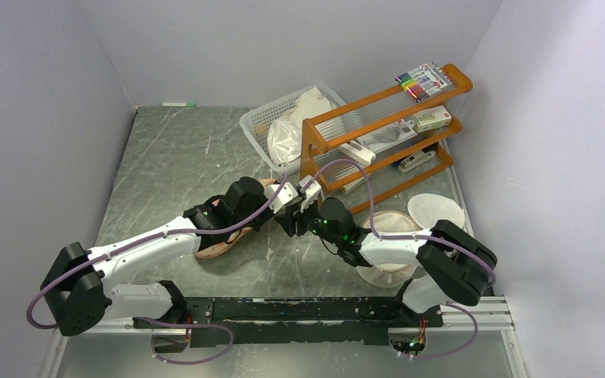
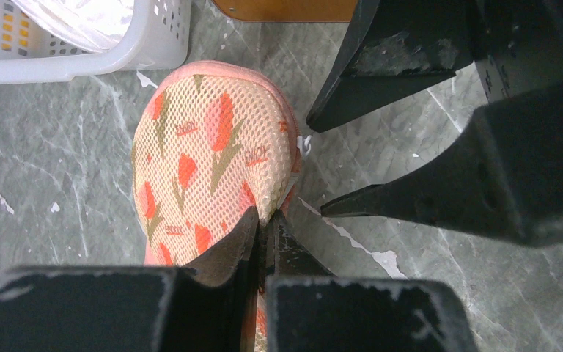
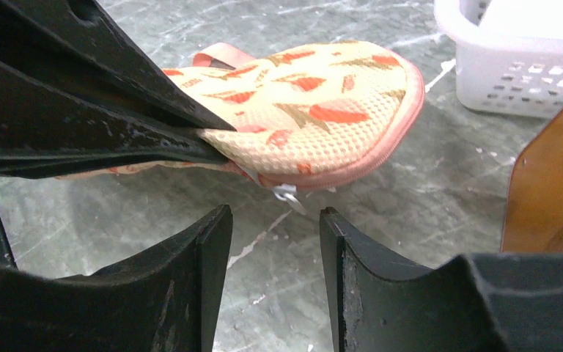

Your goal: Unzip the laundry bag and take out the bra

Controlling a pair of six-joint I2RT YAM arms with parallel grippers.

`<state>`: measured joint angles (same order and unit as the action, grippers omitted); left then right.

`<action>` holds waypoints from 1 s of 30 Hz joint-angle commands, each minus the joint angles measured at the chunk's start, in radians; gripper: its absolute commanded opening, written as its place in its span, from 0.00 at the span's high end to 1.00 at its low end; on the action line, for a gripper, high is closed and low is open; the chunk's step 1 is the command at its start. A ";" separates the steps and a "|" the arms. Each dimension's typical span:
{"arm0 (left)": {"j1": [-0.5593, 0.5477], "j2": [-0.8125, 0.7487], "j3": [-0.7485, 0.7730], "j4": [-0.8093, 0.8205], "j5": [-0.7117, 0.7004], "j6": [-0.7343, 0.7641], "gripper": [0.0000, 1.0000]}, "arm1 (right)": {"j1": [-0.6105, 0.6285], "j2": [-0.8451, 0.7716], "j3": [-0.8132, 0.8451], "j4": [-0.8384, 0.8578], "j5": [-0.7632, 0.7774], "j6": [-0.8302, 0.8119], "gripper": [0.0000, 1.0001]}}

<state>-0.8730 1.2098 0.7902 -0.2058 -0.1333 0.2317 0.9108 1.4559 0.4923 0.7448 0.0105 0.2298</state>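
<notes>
The grey marbled tabletop (image 1: 173, 157) carries a wooden rack (image 1: 386, 134) toward its far right corner, with a white perforated basket (image 1: 264, 122) just left of the rack. Both arms reach in to meet near the middle of the tabletop. The laundry bag (image 2: 212, 154) is held up off the tabletop there by the left gripper, just on the near side of the basket, and its pink zip rim looks closed all around the rounded end. The left fingers (image 2: 227, 249) are pressed together on a fold of the bag's mesh at its edge. The right fingers (image 3: 198, 279) stand a little apart and hold nothing, just short of the rim. A small pale tab (image 3: 286, 192) hangs from the rim, just beyond their gap.
</notes>
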 commanded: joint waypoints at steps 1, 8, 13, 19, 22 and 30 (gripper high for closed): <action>0.019 -0.019 0.024 0.029 0.040 0.004 0.93 | -0.006 0.028 0.038 0.057 -0.040 -0.037 0.53; 0.023 -0.014 0.025 0.026 0.041 0.002 0.93 | -0.024 0.050 0.048 0.069 -0.023 -0.029 0.65; 0.028 -0.011 0.026 0.027 0.049 0.004 0.93 | -0.033 0.027 0.048 0.055 -0.035 -0.033 0.80; 0.052 -0.004 0.029 0.026 0.066 0.001 0.93 | -0.033 0.025 0.050 0.039 -0.053 -0.015 1.00; 0.055 -0.004 0.036 0.022 0.075 -0.003 0.93 | -0.033 0.016 0.045 0.034 -0.063 -0.021 1.00; 0.055 -0.007 0.030 0.015 0.086 -0.011 0.93 | -0.038 0.013 0.102 -0.103 0.088 -0.022 1.00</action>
<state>-0.8253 1.2098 0.7902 -0.2035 -0.0738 0.2279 0.8825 1.4940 0.5594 0.7021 -0.0006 0.2123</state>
